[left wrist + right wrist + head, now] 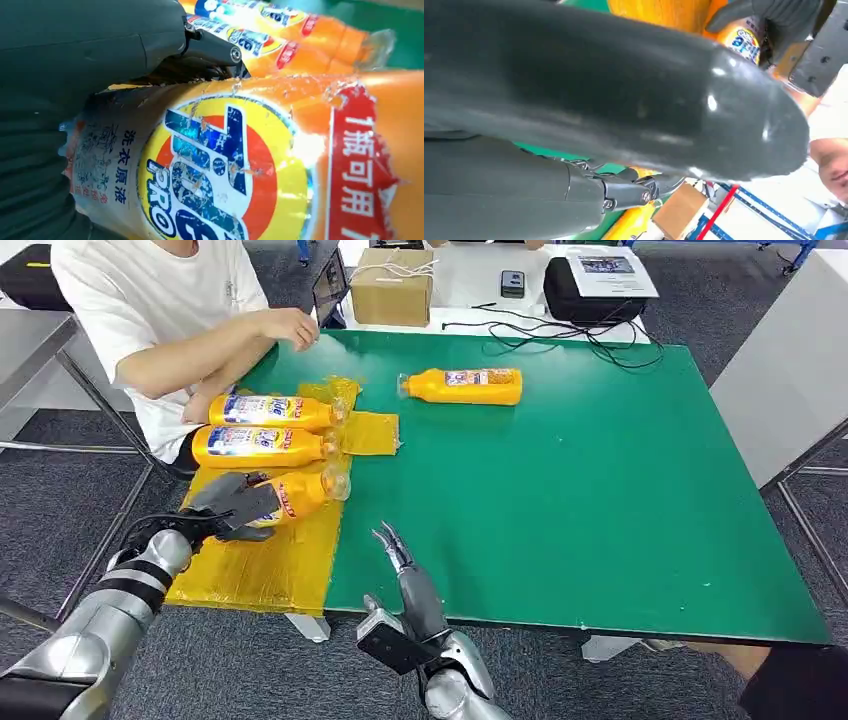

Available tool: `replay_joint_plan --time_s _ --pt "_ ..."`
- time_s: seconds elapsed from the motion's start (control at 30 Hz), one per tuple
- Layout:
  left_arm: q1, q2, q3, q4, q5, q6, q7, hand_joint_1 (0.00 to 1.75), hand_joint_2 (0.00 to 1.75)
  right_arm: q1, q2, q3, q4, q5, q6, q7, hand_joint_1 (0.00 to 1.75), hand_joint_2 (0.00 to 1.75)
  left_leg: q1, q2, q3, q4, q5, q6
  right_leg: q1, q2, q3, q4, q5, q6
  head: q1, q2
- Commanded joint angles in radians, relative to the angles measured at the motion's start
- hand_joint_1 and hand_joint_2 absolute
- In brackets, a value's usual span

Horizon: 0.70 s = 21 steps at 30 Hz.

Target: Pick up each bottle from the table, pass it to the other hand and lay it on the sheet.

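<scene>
An orange detergent bottle (300, 494) is held above the yellow sheet (270, 565) at the table's left, and my left hand (234, 506) grips its lower half. In the left wrist view its worn label (240, 165) sits close under my left hand (75, 50). Two more orange bottles (265, 411) (260, 446) lie side by side on the sheet beyond it. A fourth bottle (465, 386) lies on the bare green table (600, 490) at the far middle. My right hand (402, 562) hovers at the table's front edge, fingers straight, holding nothing; its thumb (599, 100) looms large in the right wrist view.
A person (170, 310) sits at the far left with a forearm resting on the table by the sheet. Behind the table stand a cardboard box (392, 285), a phone (512, 282), a black case (590, 290) and loose cables (560, 335). A grey table (790, 370) is at the right.
</scene>
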Motion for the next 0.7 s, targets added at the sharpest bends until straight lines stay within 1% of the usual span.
replay_joint_plan --time_s 0.03,0.13,0.17,0.23,0.27,0.37,0.4,0.43,0.47,0.53,0.57,0.63,0.7 --pt "-0.035 0.018 -0.059 0.152 -0.004 -0.009 0.007 1.75 1.75 -0.043 -0.013 0.017 0.06 -0.006 0.007 -0.005 0.0 0.0 0.001 0.001 0.003 -0.001 -0.001 -0.001 0.0 0.003 0.003 -0.001 0.0 -0.001 0.0 0.0" --pt "-0.066 0.016 -0.093 0.178 -0.033 -0.027 0.027 1.75 1.75 -0.048 -0.01 0.02 0.063 -0.015 0.02 -0.008 0.0 0.0 0.001 0.001 0.002 -0.001 -0.001 -0.001 0.0 0.003 0.002 -0.001 0.0 -0.001 0.0 0.0" --pt "-0.099 0.01 -0.12 0.202 -0.057 -0.042 0.046 1.75 1.75 -0.053 -0.005 0.022 0.069 -0.021 0.025 -0.011 0.0 0.0 0.002 0.001 0.003 -0.001 -0.001 -0.001 0.001 0.004 0.003 -0.001 0.0 -0.002 0.0 0.0" --pt "-0.15 -0.007 -0.151 0.239 -0.081 -0.093 0.081 1.75 1.75 -0.059 0.001 0.024 0.077 -0.029 0.039 -0.012 0.0 0.0 0.001 -0.001 0.002 0.0 0.0 -0.001 0.001 0.001 0.002 0.0 0.0 -0.001 0.0 0.0" --pt "-0.168 -0.01 -0.174 0.25 -0.099 -0.103 0.087 1.75 1.75 -0.063 0.004 0.026 0.083 -0.032 0.044 -0.014 0.0 0.0 0.003 -0.003 0.001 0.001 -0.001 -0.002 0.002 0.0 0.002 0.0 -0.001 -0.002 0.0 0.0" --pt "-0.204 -0.033 -0.209 0.274 -0.118 -0.139 0.095 1.75 1.75 -0.07 0.012 0.023 0.098 -0.045 0.046 -0.02 0.0 0.0 0.002 -0.002 0.002 0.0 0.0 -0.002 0.002 0.001 0.002 0.0 0.001 -0.003 0.0 0.0" --pt "-0.207 -0.038 -0.212 0.277 -0.111 -0.16 0.089 1.55 1.75 -0.073 0.013 0.024 0.103 -0.046 0.045 -0.022 0.0 0.0 0.001 -0.002 0.001 0.0 0.0 -0.002 0.001 0.0 0.001 0.0 0.001 -0.003 0.0 0.0" --pt "-0.206 -0.041 -0.209 0.277 -0.101 -0.175 0.082 0.73 1.75 -0.075 0.014 0.024 0.107 -0.048 0.044 -0.024 0.0 0.0 0.001 -0.002 0.001 0.0 0.001 -0.001 0.001 0.0 0.001 0.0 0.001 -0.003 0.0 0.0" --pt "-0.203 -0.048 -0.197 0.282 -0.077 -0.214 0.079 0.19 1.75 -0.078 0.018 0.023 0.114 -0.051 0.044 -0.025 0.0 0.0 0.001 -0.003 0.002 0.0 0.0 -0.002 0.001 -0.001 0.002 0.0 0.001 -0.003 0.0 0.0" --pt "-0.188 -0.052 -0.187 0.267 -0.015 -0.26 0.05 0.0 1.75 -0.089 0.024 0.025 0.137 -0.059 0.04 -0.033 0.0 0.0 0.002 -0.002 0.002 0.0 0.0 -0.002 0.002 0.0 0.002 -0.001 0.001 -0.003 0.0 0.0" --pt "-0.187 -0.057 -0.171 0.272 0.015 -0.291 0.046 0.0 1.75 -0.092 0.025 0.026 0.143 -0.061 0.041 -0.036 0.0 0.0 0.001 -0.001 0.002 0.0 0.0 -0.002 0.001 0.001 0.002 0.0 0.001 -0.003 0.0 0.0" --pt "-0.185 -0.049 -0.189 0.245 0.073 -0.331 0.005 0.0 1.75 -0.103 0.029 0.028 0.162 -0.072 0.04 -0.048 0.0 0.0 0.001 -0.001 0.002 0.0 0.0 -0.002 0.001 0.001 0.002 -0.001 0.001 -0.003 0.0 0.0" --pt "-0.188 -0.046 -0.216 0.214 0.075 -0.314 -0.016 0.0 1.75 -0.104 0.029 0.026 0.167 -0.076 0.036 -0.049 0.0 0.0 0.002 -0.002 0.001 0.001 0.0 -0.002 0.002 0.001 0.002 -0.001 0.0 -0.003 0.0 0.0"
